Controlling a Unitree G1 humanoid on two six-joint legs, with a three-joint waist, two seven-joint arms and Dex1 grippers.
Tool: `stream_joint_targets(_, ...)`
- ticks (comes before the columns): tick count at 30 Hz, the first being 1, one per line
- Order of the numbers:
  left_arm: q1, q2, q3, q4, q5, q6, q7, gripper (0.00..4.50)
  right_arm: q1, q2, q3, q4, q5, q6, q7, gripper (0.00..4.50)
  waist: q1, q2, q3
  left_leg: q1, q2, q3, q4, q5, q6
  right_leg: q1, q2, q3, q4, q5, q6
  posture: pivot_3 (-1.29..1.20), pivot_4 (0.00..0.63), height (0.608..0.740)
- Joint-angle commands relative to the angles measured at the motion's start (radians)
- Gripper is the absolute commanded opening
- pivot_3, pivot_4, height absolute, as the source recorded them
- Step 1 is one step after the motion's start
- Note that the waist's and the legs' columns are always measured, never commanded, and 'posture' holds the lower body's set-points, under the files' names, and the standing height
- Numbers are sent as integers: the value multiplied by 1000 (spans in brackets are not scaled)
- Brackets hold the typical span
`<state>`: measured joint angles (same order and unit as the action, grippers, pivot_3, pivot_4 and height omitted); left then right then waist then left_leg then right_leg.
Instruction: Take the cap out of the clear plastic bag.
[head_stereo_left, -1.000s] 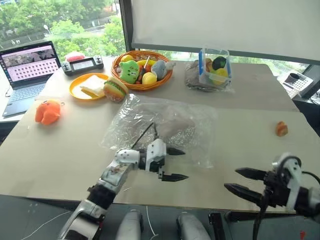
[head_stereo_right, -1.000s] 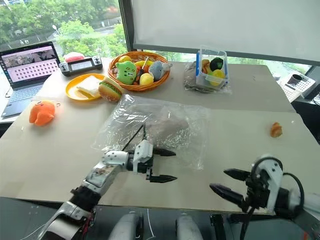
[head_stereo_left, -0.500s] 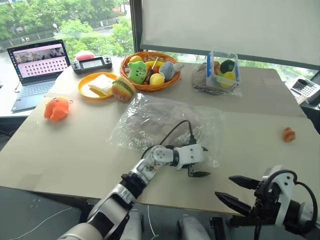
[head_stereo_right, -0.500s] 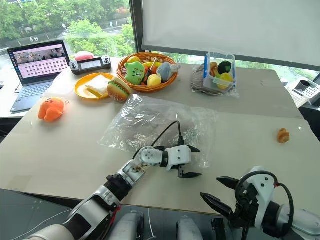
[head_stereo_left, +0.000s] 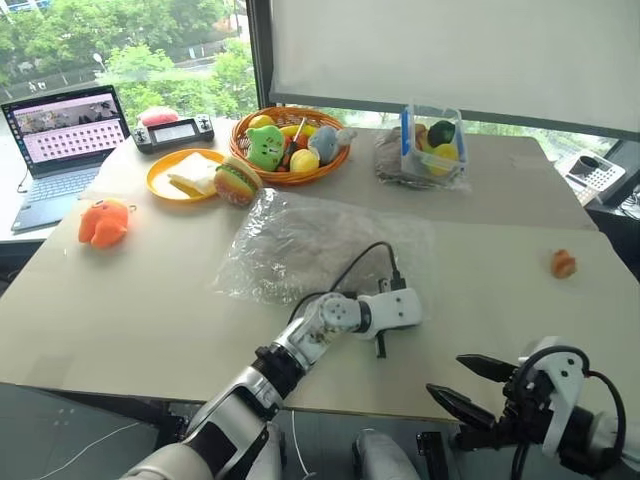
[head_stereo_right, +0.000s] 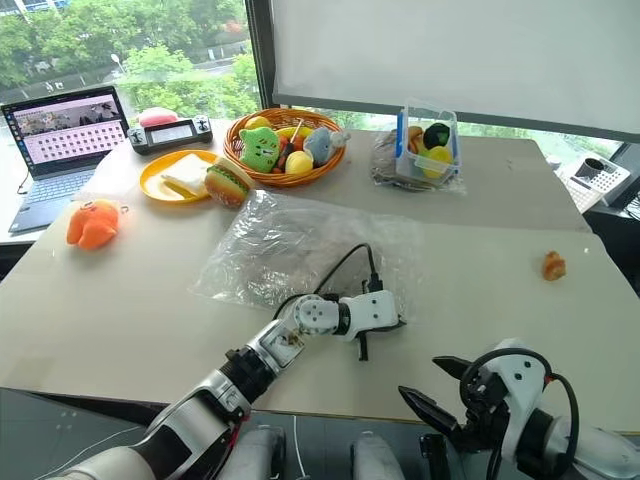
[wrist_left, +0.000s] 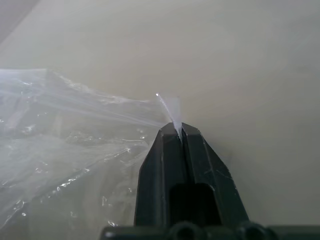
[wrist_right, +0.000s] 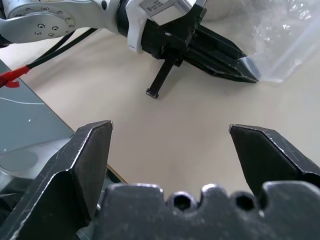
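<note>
The clear plastic bag (head_stereo_left: 320, 245) lies mid-table with the cap (head_stereo_left: 335, 250) inside, a soft grey lump. The left gripper (wrist_left: 178, 131) is pinched tight on the bag's near corner; the right gripper (wrist_right: 170, 132) gapes wide off the table's (head_stereo_left: 120, 300) front edge. The film looks thin, slippery, light; the cap is probably limp. A window backs the far edge.

The table (head_stereo_left: 130, 320) is bare along its near edge and at its front right, apart from a small orange item (head_stereo_left: 563, 263) near the right edge. The clear plastic bag (head_stereo_left: 300, 245) occupies the centre. The left gripper (wrist_left: 176, 131), clamped on the bag's near corner, lies across the approach from the right. The back is crowded: basket (head_stereo_left: 290, 170), orange plate (head_stereo_left: 165, 185), clear box (head_stereo_left: 432, 135), laptop (head_stereo_left: 62, 135), orange plush toy (head_stereo_left: 103, 222).
</note>
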<state>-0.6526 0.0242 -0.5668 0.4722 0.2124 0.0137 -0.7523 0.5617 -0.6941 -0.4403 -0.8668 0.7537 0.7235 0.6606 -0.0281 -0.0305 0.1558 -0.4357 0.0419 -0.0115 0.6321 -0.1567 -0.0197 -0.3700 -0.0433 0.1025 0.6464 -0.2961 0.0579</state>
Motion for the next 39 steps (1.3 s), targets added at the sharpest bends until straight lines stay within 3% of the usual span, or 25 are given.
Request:
stream_joint_targets(1, 48, 69, 7, -49, 13, 17, -32, 115, -26, -1, 14, 5, -14, -25, -10, 4500, -3, 0, 0, 0, 0, 0, -1, 0, 0, 0, 0, 0, 0, 0, 1, 0, 150, 740)
stream_joint_targets(4, 95, 182, 57, -143, -26, -31, -83, 115, -71, -6, 54, 38, -33, -30, -10, 4500, -12, 0, 0, 1, 0, 0, -5, 0, 0, -1, 1, 0, 0, -1, -1, 0, 150, 740)
stream_joint_targets(8, 113, 250, 109, -188, -83, -66, -108, 115, -105, -4, 86, 65, -55, -34, -9, 4500, -15, 1, -1, 5, 2, 0, -10, 0, 0, -1, 3, 0, 2, -3, -5, 0, 150, 740)
stream_joint_targets(10, 142, 323, 154, -235, -158, -109, -194, 115, -127, -2, 106, 76, -63, -33, -13, 4500, -17, 1, -1, 5, 2, 0, -10, 0, 0, -1, 3, 0, 2, -3, -5, 0, 150, 740)
stream_joint_targets(15, 178, 537, 236, -178, -260, -444, -380, 115, -174, 7, 159, 118, -101, -43, -17, 4500, -14, 1, 0, 5, 4, 1, -10, 0, 0, -2, 3, -1, 2, -3, -6, 0, 150, 740)
stream_joint_targets(24, 223, 740, 315, 57, -426, -944, -632, 115, -199, 21, 201, 155, -145, -76, -11, 4500, 11, 1, 0, 1, 4, 4, -9, 0, 0, -4, -1, -3, 1, -1, -11, 0, 150, 740)
stream_joint_targets(27, 186, 702, 336, 111, -406, -939, -575, 115, -205, 26, 209, 175, -157, -87, -7, 4500, 17, 1, 0, 1, 4, 4, -8, 0, 0, -3, -1, -4, 1, -1, -11, 0, 150, 740)
stream_joint_targets(30, 196, 609, 324, 36, -378, -894, -487, 115, -211, 29, 214, 192, -162, -94, -6, 4500, 24, 1, 0, 1, 4, 4, -6, 0, 0, -1, -1, -5, 1, -3, -8, 0, 150, 740)
stream_joint_targets(34, 237, 465, 301, -100, -388, -603, -358, 115, -218, 20, 208, 200, -168, -86, -11, 4500, 21, 1, 0, -1, 4, 4, -6, 0, 0, -2, -1, -5, 1, -1, -9, 0, 150, 740)
stream_joint_targets(37, 253, 392, 276, -156, -377, -510, -327, 115, -218, 13, 190, 194, -159, -76, -13, 4500, 11, 1, 0, -1, 4, 3, -6, 0, 0, -3, 1, -5, 3, -2, -9, 0, 150, 740)
stream_joint_targets(39, 267, 366, 261, -192, -392, -452, -333, 638, -211, 7, 172, 183, -150, -67, -16, 4500, 8, 1, 0, 0, 4, 3, -6, 0, 0, -3, 1, -5, 3, -2, -7, 0, 150, 740)
